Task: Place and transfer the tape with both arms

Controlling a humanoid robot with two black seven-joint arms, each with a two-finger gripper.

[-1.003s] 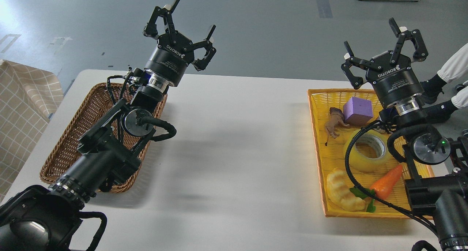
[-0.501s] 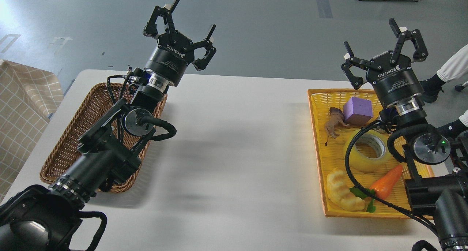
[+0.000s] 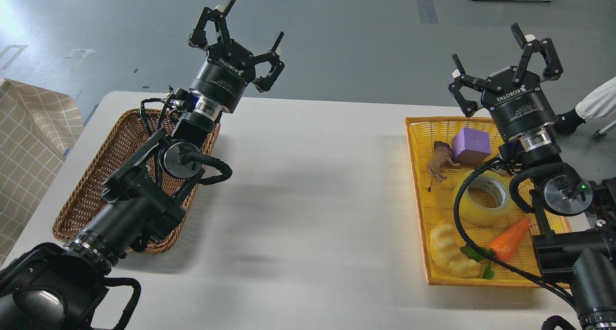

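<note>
1. resting flat, the tape (image 3: 481,197) lies in the yellow basket (image 3: 417,185) on the right side of the white bench (image 3: 308,200), hole up.
2. around it: purple block (image 3: 470,145), toy animal (image 3: 440,161), carrot (image 3: 510,238), croissant (image 3: 452,252).
3. right gripper (image 3: 505,60) raised above the basket's far end, fingers (image 3: 459,87) spread wide, holding nothing.
4. left gripper (image 3: 240,36) up over the wicker basket (image 3: 96,185), fingers spread wide, holding nothing.

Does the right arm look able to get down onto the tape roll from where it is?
Probably yes. The tape lies flat in the yellow basket, top uncovered, and the right gripper is open above. Only the arm's own cable crosses the roll.
</note>
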